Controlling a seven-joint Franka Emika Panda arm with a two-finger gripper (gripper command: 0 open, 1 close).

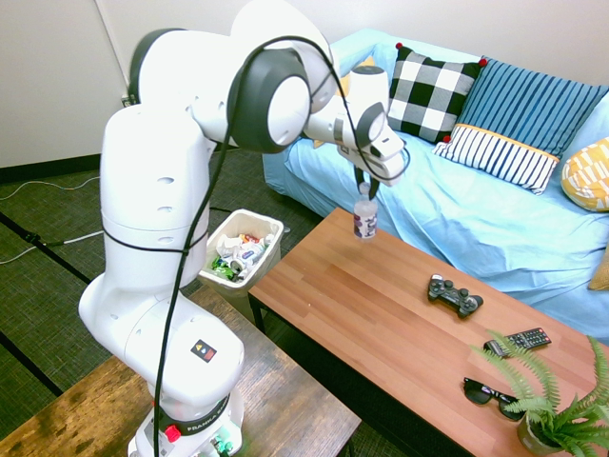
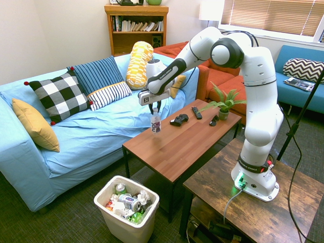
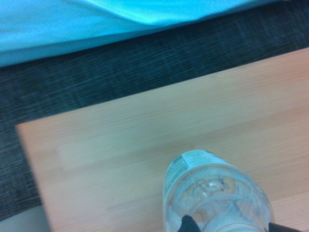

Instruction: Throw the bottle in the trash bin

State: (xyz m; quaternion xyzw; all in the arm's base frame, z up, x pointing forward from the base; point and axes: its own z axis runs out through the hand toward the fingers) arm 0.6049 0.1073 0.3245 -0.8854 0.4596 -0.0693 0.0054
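Bottle (clear plastic, purple-and-white label) is upright in the Franka gripper, fingers closed in on it up near the neck, w/ just the bottle's width btwn them. It's over the trash-bin end of the wood-top coffee table; can't tell if the base touches the tabletop. Wrist view looks down on the bottle's clear shoulder, w/ the table corner nearby.

White trash bin is on the floor off the table's end, apart from the bottle, w/ cans, crumpled white litter & some green bits inside. Arm is mounted on a separate dark wood table.

Also on the coffee table, well apart from the bottle: black game controller, then TV remote, sunglasses & potted fern toward the other end. Alongside is a sofa w/ lt. blue cover, w/ black-and-white check pillow, blue striped pillow & others (incl. a yellow patterned bolster). Bkgd: wood bookcase, red-orange sofa & blue seat w/ zigzag pillow.
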